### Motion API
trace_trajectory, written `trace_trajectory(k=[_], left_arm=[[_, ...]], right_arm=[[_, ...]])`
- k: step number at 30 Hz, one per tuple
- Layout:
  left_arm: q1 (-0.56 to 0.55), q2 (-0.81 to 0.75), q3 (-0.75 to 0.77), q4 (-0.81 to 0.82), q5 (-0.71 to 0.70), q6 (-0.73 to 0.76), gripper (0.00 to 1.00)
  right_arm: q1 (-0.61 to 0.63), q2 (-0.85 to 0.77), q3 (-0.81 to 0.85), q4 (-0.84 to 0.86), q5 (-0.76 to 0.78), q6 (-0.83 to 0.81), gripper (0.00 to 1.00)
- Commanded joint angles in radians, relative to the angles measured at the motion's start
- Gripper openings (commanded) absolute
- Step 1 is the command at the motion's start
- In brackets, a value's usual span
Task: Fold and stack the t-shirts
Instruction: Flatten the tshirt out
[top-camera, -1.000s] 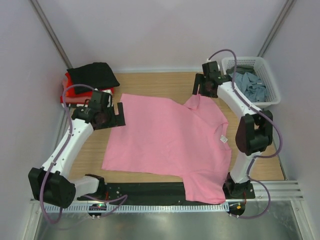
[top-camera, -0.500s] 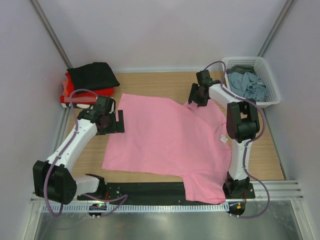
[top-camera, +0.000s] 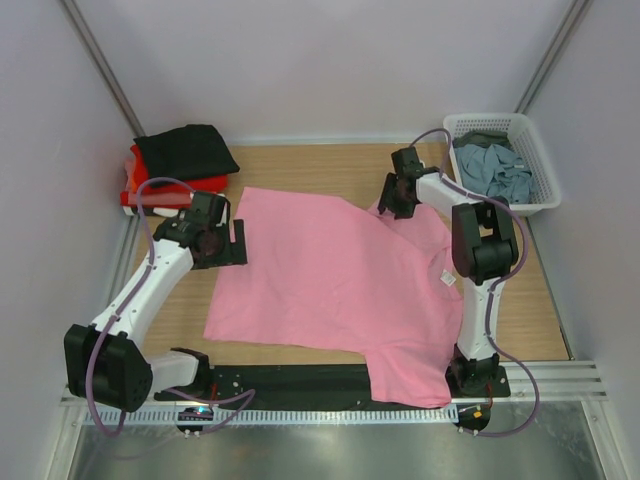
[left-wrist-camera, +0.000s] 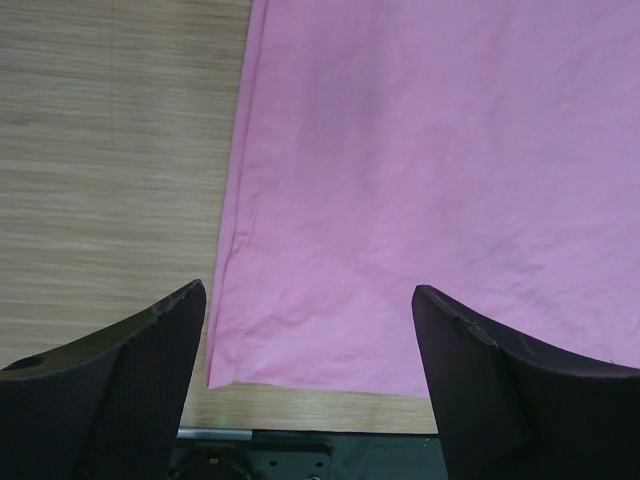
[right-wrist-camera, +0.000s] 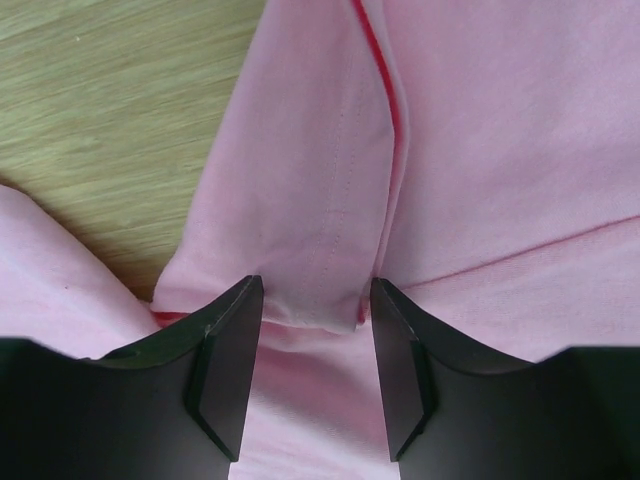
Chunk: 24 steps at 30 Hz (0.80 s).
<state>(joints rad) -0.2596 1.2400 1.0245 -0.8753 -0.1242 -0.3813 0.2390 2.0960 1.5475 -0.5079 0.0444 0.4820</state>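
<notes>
Well, the pink t-shirt (top-camera: 330, 280) lay spread out flat over the middle of the wooden table (top-camera: 300, 165), its white neck tag (top-camera: 449, 279) showing at its right side. At the shirt's left edge, the left gripper (left-wrist-camera: 310, 300) hung well above the cloth, its jaws wide apart with nothing between them. At the shirt's far right corner, the right gripper (right-wrist-camera: 312, 330) was down on the far sleeve (right-wrist-camera: 310, 200). Its jaws stood half apart with a fold of that sleeve between them, the cloth touching both fingers. I could not tell whether they had really pinched it. Beyond the pink shirt's far left corner sat a black t-shirt (top-camera: 185, 150) folded on top of a red t-shirt (top-camera: 200, 184). Off to the pink shirt's far right, a white lattice basket (top-camera: 500, 119) held a crumpled grey-blue t-shirt (top-camera: 495, 172).
</notes>
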Motion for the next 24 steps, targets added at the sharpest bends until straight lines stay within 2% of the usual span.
trace_trajectory(k=[1, 5, 6, 9, 15, 22, 24], left_arm=[[0.000, -0.025, 0.006, 0.019, -0.009, 0.009, 0.84], [0.000, -0.025, 0.006, 0.021, -0.011, 0.010, 0.84], [0.000, -0.024, 0.006, 0.022, -0.011, 0.010, 0.84], [0.000, -0.022, 0.006, 0.021, -0.015, 0.010, 0.84], [0.000, -0.016, 0.006, 0.019, -0.018, 0.009, 0.83], [0.000, -0.017, 0.006, 0.018, -0.023, 0.010, 0.82], [0.002, -0.017, 0.006, 0.018, -0.029, 0.009, 0.82]], right_arm=[[-0.003, -0.050, -0.027, 0.023, 0.026, 0.015, 0.53], [-0.003, -0.022, -0.015, 0.031, 0.006, 0.020, 0.41], [-0.003, -0.019, -0.003, 0.029, 0.003, 0.020, 0.33], [-0.001, -0.013, 0.035, 0.013, 0.002, 0.020, 0.21], [0.014, 0.030, 0.202, -0.047, 0.005, 0.013, 0.09], [0.072, 0.240, 0.529, -0.133, -0.015, 0.003, 0.08], [0.083, 0.300, 0.644, -0.141, -0.031, -0.005, 0.19]])
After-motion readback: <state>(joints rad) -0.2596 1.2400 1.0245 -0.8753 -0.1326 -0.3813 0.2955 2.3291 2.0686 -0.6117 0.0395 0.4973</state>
